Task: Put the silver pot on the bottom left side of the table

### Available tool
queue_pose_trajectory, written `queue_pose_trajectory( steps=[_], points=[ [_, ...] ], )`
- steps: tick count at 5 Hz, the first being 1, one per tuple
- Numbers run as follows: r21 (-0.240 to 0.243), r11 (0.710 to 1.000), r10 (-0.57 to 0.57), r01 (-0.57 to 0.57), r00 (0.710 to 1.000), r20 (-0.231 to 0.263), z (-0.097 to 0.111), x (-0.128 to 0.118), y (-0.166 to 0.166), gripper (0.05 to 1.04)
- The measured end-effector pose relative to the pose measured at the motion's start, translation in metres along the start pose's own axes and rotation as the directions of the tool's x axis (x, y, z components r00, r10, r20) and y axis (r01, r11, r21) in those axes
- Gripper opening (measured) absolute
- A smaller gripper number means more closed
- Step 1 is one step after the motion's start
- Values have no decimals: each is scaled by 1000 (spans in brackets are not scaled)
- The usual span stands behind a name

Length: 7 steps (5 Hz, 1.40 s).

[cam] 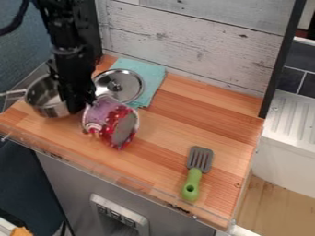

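"Where's the silver pot (48,108) sitting, from where you're standing?"

"It's sitting on the left part of the wooden table (175,126); its opening is facing up, and its handle (14,94) is pointing left, out past the table's left edge; so its long axis is running roughly side to side."

"And the gripper (81,106)?"

"It's hanging down over the pot's right side, covering that part of the rim; whether it's gripping the pot, open or closed, I can't tell from here."

"How are the edges looking?"

"The left edge is lying close by the pot; toward the front edge, a strip of bare wood is showing."

"And on its right?"

"That's tighter; the floral container (111,120) is lying tilted just beside the gripper, and the metal lid (129,85) is resting behind it on the teal cloth (154,74); beyond the container, a wider stretch of wood is running toward the green-handled spatula (194,173), which is lying well apart, near the front edge."
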<state>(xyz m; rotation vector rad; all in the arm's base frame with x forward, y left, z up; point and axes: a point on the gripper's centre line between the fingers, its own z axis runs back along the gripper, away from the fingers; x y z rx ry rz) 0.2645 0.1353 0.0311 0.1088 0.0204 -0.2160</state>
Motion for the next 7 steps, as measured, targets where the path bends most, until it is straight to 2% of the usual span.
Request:
queue_pose_trajectory(
  steps=[1, 2, 3, 4, 5, 6, 7],
  points=[
    [-22, 999, -34, 33, 999, -24, -10, -2, -1, 110],
    [-28, 999, -33, 32, 999, -30, -4, 2, 2, 290],
    [-48, 998, -35, 33, 998, -42, -4, 0, -1, 583],
    [-29, 998, -49, 50, 999, 22, 10, 6, -1, 886],
    [33, 998, -54, 52, 997, 61, 42, 12, -14, 1008],
    [43, 999, -4, 1, 997, 73, 59, 10, -19, 1004],
    [47, 998, 47, -50, 997, 61, 64, 15, -23, 1000]
  ],
)
